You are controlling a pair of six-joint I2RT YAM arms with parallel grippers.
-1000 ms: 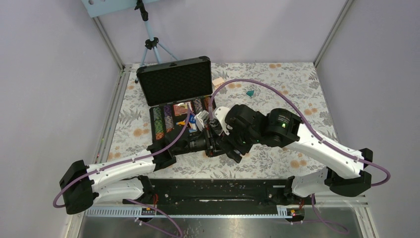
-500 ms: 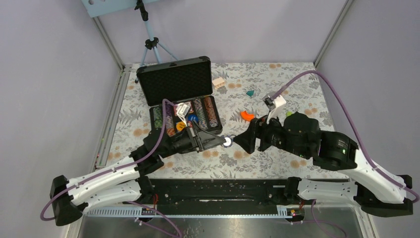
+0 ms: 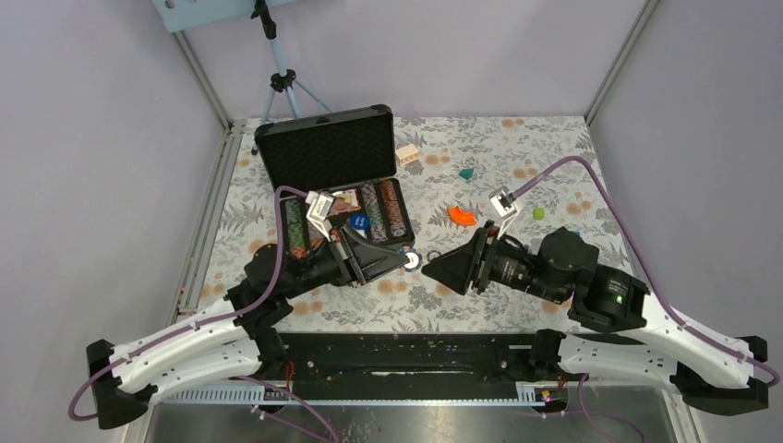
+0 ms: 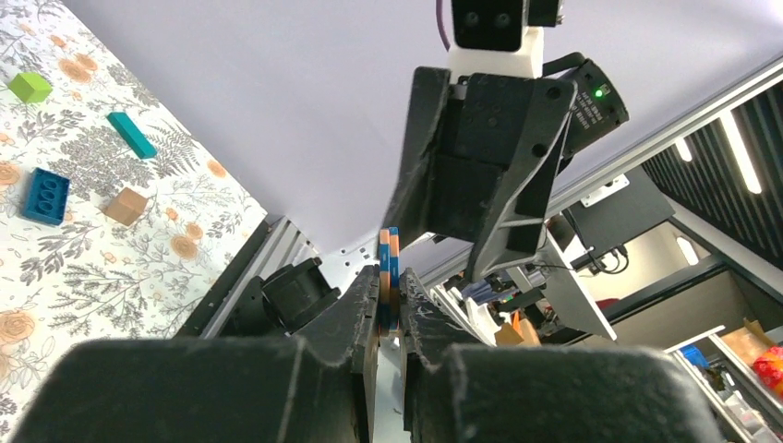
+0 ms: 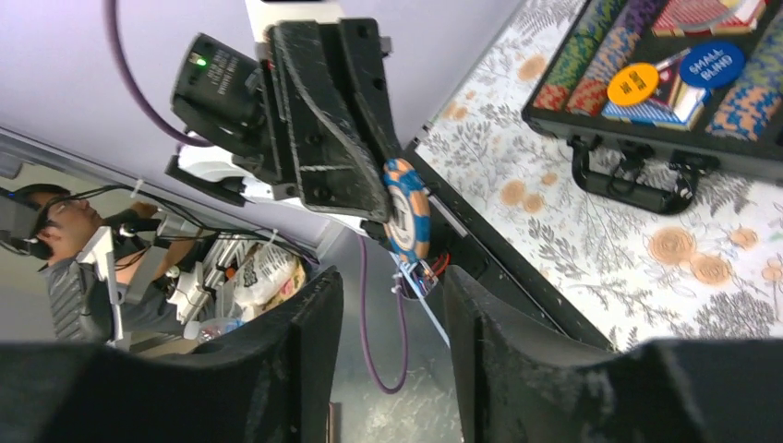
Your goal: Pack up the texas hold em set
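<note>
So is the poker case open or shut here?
Open. The briefcase has its lid raised behind the base, foam lining showing, and the chip rows inside lie exposed.

1 case [image 3: 325,148], approx. 4 chip rows [image 3: 295,231] (poor view), 2 round discs [image 5: 632,85], 2 single chips [image 4: 389,268], 1 orange block [image 3: 460,217], 1 teal block [image 3: 467,173], 1 tripod [image 3: 282,78].
</note>
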